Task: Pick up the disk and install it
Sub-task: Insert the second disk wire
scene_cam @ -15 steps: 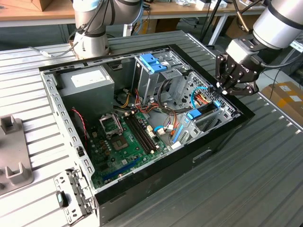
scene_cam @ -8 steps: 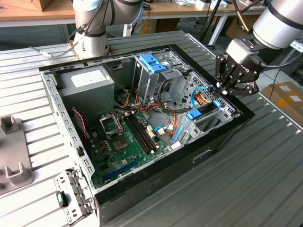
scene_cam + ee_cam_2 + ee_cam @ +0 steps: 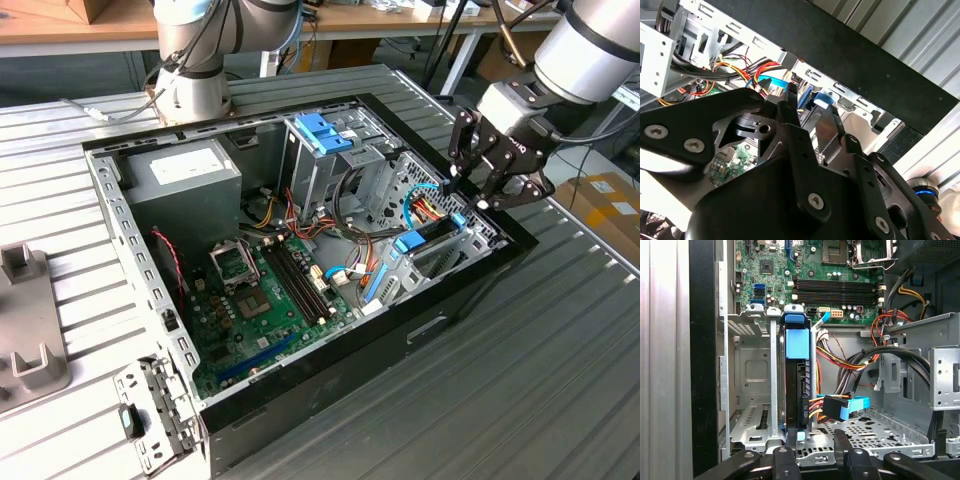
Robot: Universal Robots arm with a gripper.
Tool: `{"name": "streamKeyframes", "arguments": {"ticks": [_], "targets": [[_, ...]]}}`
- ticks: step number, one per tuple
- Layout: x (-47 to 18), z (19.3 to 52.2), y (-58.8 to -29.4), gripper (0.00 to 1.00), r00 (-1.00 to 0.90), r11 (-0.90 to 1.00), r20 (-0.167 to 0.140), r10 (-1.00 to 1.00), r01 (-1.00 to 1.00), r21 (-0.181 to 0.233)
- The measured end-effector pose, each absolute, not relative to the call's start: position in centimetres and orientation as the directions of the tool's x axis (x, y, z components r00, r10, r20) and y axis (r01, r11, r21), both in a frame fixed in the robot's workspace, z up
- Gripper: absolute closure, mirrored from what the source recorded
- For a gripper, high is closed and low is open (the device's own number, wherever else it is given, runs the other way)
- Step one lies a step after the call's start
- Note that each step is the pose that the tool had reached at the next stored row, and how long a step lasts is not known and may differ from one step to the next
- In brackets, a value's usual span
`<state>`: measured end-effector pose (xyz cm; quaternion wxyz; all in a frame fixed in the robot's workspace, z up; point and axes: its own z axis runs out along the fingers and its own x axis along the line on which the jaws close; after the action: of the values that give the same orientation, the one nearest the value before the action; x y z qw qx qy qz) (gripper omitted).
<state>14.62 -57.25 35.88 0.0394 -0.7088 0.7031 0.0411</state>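
Claw [image 3: 812, 452] slightly parted, straddling the disk's [image 3: 797, 390] edge.

Open slot [image 3: 752, 385] left of centre in first wrist view; cable bundle [image 3: 840, 360] crowding centre-right, cage wall [image 3: 940, 365] blocking right, probably.

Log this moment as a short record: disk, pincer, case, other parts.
disk: standing on edge in a metal bay of the case, blue carrier tab on its end
pincer: over the bay corner of the case, fingers either side of the disk's edge
case: open, lying on the ribbed metal table
motherboard: exposed
power supply: in the far corner
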Motion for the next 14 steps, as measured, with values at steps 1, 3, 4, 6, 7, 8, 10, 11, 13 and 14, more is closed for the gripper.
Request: {"name": "streamKeyframes", "arguments": {"ticks": [1, 3, 4, 6, 7, 8, 10, 11, 13, 14], "targets": [[14.6, 36.0, -57.3, 0.58, 0.008, -0.008, -0.113, -0.994, -1.000, 0.002], [14.6, 36.8, -57.2, 0.58, 0.008, -0.008, -0.114, -0.993, -1.000, 0.002], [14.6, 37.0, -57.2, 0.58, 0.008, -0.008, -0.114, -0.993, -1.000, 0.002], [14.5, 37.3, -57.2, 0.58, 0.008, -0.008, -0.114, -0.993, -1.000, 0.002], [14.5, 37.3, -57.1, 0.58, 0.008, -0.008, -0.114, -0.993, -1.000, 0.002], [14.4, 37.4, -57.1, 0.58, 0.008, -0.008, -0.114, -0.993, -1.000, 0.002], [14.4, 37.6, -57.1, 0.58, 0.008, -0.008, -0.114, -0.993, -1.000, 0.002], [14.4, 37.7, -57.0, 0.58, 0.008, -0.008, -0.114, -0.993, -1.000, 0.002], [14.3, 37.9, -56.8, 0.58, 0.008, -0.008, -0.114, -0.993, -1.000, 0.002], [14.3, 37.9, -56.7, 0.58, 0.008, -0.008, -0.114, -0.993, -1.000, 0.002]]}}
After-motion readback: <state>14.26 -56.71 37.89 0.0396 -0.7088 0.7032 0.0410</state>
